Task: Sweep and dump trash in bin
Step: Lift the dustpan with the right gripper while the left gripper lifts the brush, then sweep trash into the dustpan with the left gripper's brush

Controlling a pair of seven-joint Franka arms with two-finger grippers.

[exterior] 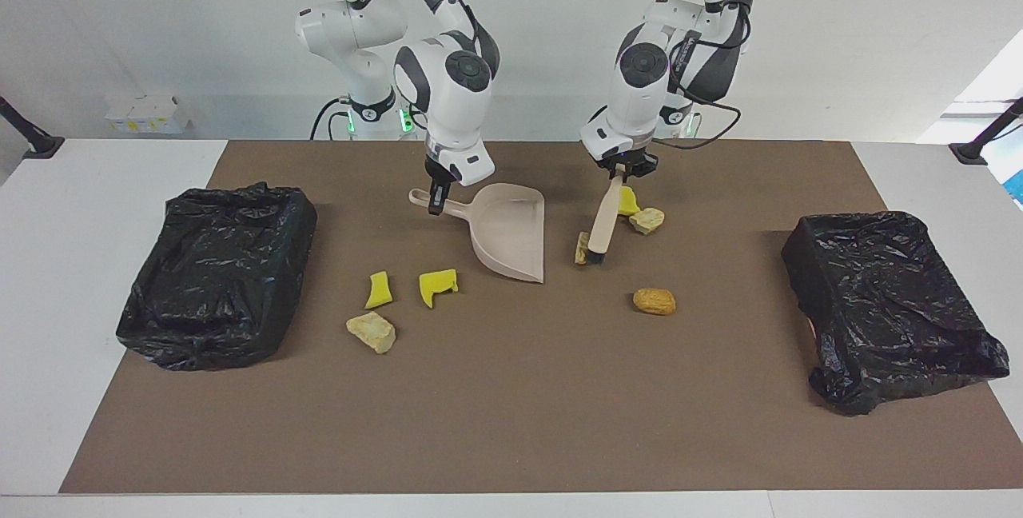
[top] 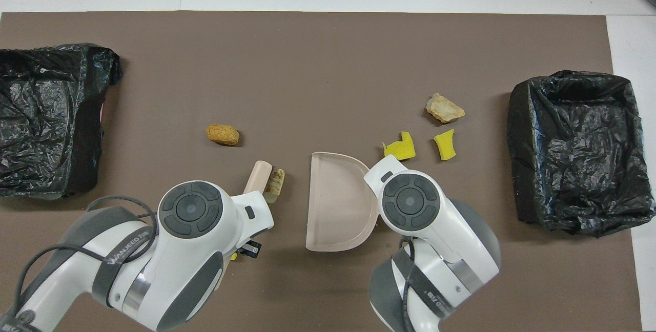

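Gripping the brush [exterior: 601, 220] handle, the left end effector [exterior: 619, 169] sets its bristles beside a beige lump [exterior: 581, 249] close to the dustpan [exterior: 509, 231] mouth. The right end effector [exterior: 435, 200] is clenched on the dustpan handle. An orange lump [exterior: 654, 300] lies apart; other scraps [exterior: 438, 284] sit on the surface [exterior: 511, 406] between the bins [exterior: 216, 274].
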